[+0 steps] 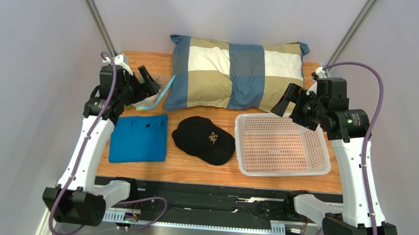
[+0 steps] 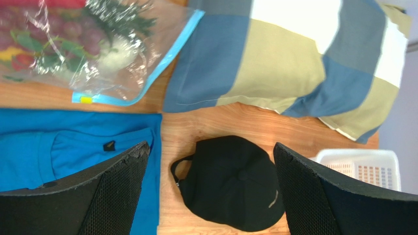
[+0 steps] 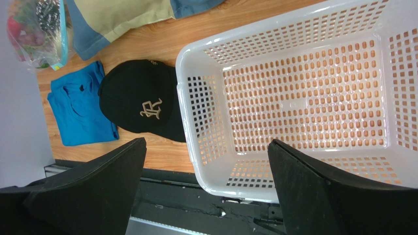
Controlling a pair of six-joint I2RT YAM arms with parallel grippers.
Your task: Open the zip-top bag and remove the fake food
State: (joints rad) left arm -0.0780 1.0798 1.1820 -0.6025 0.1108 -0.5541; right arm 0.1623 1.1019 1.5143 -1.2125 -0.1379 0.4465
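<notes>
Presently our left gripper (image 2: 210,147) and right gripper (image 3: 206,142) both gape empty, the clear teal-edged plastic zip-top bag (image 2: 98,49) lying near our left one.

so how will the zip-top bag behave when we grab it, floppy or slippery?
Likely floppy: the zip-top bag is thin, crinkled clear film, so it should sag around a pinch. Probably slippery, given the glossy highlights. The fake food bunched inside may shift and drag it down; the zip strip looks firmest to grab.
</notes>
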